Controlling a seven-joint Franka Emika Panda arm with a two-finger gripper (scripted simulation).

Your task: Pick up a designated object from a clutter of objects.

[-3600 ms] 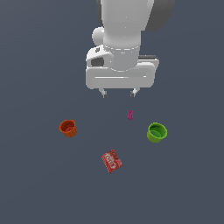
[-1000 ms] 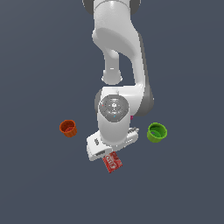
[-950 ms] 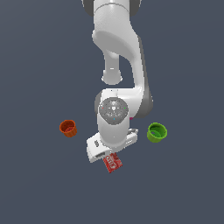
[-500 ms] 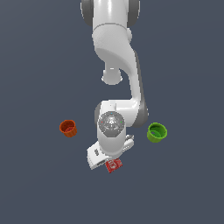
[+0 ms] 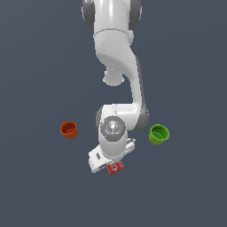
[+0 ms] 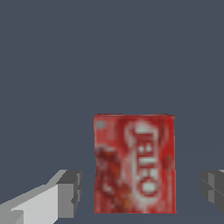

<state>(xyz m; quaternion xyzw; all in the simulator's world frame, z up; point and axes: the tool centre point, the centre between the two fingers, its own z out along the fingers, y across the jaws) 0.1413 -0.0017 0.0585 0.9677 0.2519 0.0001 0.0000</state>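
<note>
My fingers (image 6: pixel 140 192) stand apart, one on either side of the red packet (image 6: pixel 134 164), which lies flat on the worktop (image 5: pixel 40 186) beneath my wrist; neither pad touches it yet. Orange-red cup (image 5: pixel 69 130) and green cup (image 5: pixel 158 134) sit well apart, leaving closure unobstructed.

The big white arm (image 5: pixel 116 53) has a smooth, glossy shell like moulded plastic, with soft highlights along its curves, and a duller grey, metal-looking disc (image 5: pixel 111 127) at its wrist. The flat red rectangular packet (image 6: pixel 134 163) looks like printed card, its face mottled and carrying white lettering, while the grey finger pads (image 6: pixel 70 194) look matt. The orange-red round cup (image 5: pixel 68 130) and the green round cup (image 5: pixel 158 134) look like smooth plastic on a flat, matt dark blue-grey floor (image 5: pixel 40 80).
</note>
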